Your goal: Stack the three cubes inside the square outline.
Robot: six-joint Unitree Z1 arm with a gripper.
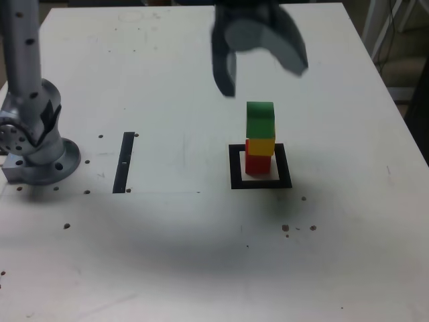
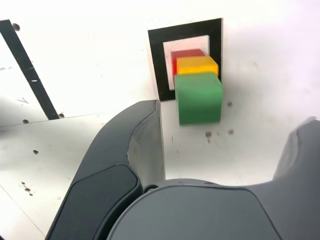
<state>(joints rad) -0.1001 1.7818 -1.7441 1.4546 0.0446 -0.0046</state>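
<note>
The claw [image 1: 261,80] is hanging roughly over the stack, raised above the bench [image 1: 154,268]; its fingers are standing well apart, and nothing is sitting between them. The step in hand is looking like clearing the finished stack: lifting should be going straight up, with the claw staying wide and any sideways swing waiting until both fingertips are well above the top cube. Lower down, the square outline [image 1: 283,176] is lying closer to the bench's right edge than its left, as the exterior view is showing it. The red cube [image 1: 257,165] is resting inside that black border on the pale centre, carrying the yellow cube [image 1: 262,147], and the green cube [image 1: 260,121] is topping the pile. Yellow is seeming to sit a touch off red, toward the exterior view's right, so a brushing finger could be toppling the column. Before calling it done, an operator should be checking from both views that the cubes are standing steady, and be leaving that small offset alone, since nudging would be risking more than it is gaining. Beyond, the bench is running bare toward its far edge.
</note>
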